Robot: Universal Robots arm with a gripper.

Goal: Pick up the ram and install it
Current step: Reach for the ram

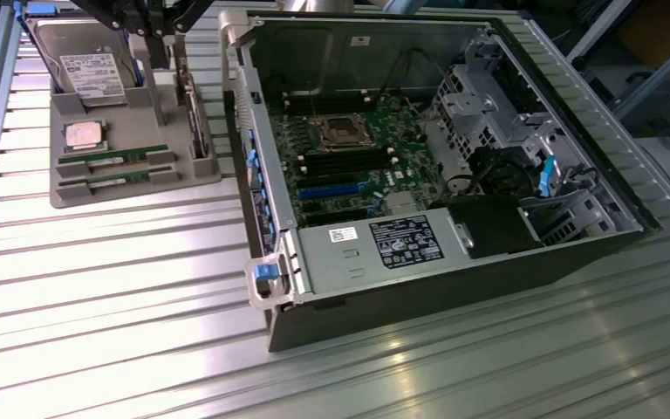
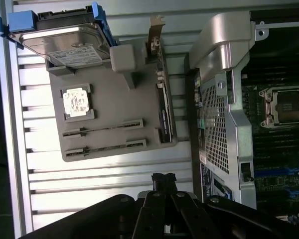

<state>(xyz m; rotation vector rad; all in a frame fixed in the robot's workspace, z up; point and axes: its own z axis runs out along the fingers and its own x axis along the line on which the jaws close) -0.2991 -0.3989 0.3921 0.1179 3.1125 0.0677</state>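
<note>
Two rams, thin green sticks, lie in slots at the front of a grey tray [image 1: 73, 190]: one ram [image 1: 114, 159] and a second [image 1: 116, 181] just in front of it. From the wrist they appear edge-on as one ram [image 2: 102, 128] and another ram [image 2: 105, 147]. My gripper [image 1: 156, 35] hangs above the tray's back edge, by the hard drive, well clear of both sticks. Its dark fingertips [image 2: 163, 179] are pressed together, shut, with nothing between them.
The tray also carries a hard drive [image 1: 88, 70], a square silver processor [image 1: 83, 133] and an upright expansion card [image 1: 199, 122]. On the exterior view's right stands an open computer case [image 1: 568, 253] with its motherboard [image 1: 347, 166], black memory slots and a power supply [image 1: 393, 244]. Ribbed metal table all around.
</note>
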